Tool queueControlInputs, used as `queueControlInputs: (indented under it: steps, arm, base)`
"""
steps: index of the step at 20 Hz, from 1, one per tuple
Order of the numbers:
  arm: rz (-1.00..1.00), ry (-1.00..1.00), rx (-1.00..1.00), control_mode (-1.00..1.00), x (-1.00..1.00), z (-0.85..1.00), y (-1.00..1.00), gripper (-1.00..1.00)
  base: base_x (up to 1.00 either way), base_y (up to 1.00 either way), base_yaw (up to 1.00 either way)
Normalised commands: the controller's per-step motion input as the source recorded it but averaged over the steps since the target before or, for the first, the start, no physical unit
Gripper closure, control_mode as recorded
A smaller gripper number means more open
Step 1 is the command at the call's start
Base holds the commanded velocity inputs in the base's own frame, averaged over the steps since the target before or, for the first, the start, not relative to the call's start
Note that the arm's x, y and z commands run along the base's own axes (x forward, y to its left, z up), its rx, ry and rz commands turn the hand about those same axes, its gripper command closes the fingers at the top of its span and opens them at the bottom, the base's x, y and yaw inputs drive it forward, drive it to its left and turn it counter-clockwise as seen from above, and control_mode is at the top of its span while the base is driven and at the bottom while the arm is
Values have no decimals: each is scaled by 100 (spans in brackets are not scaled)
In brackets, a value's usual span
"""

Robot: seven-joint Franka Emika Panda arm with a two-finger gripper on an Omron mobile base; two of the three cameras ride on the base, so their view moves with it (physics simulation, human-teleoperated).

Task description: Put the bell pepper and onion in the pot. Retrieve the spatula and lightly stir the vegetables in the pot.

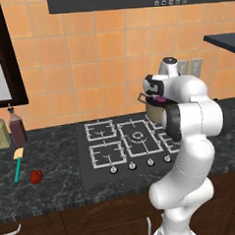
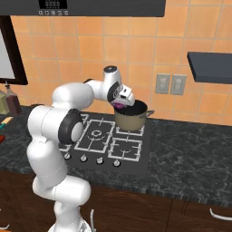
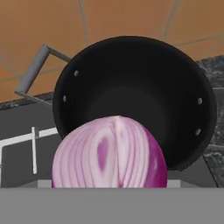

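Jaws [image 2: 118, 104] spread wide on the onion [image 3: 110, 152], we center it over the pot [image 3: 135, 98] before dropping it.

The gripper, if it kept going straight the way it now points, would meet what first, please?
Most likely the dark inside of the pot: the gripper, holding the onion, points into its open mouth, and nothing else shows between them. How far off the pot is remains unclear.

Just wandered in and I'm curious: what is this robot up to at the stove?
The white arm is holding the onion in its fingers right over the pot on the stove, with the pot's inside looking empty. The bell pepper and the spatula lie on the counter, left of the burners.
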Motion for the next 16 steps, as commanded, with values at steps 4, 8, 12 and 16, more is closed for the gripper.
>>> queueControlInputs:
  steps: [4, 8, 12, 16]
  arm:
    - [-2, 1, 0, -100, 29, -23, -19, 100]
    - [-1, 0, 0, -100, 34, -29, -21, 100]
    - [0, 0, 0, -100, 28, -32, -26, 100]
    - [0, 0, 0, -100, 36, -34, -21, 100]
  base:
    - [0, 0, 0]
    - [0, 0, 0]
    - [0, 0, 0]
    - [0, 0, 0]
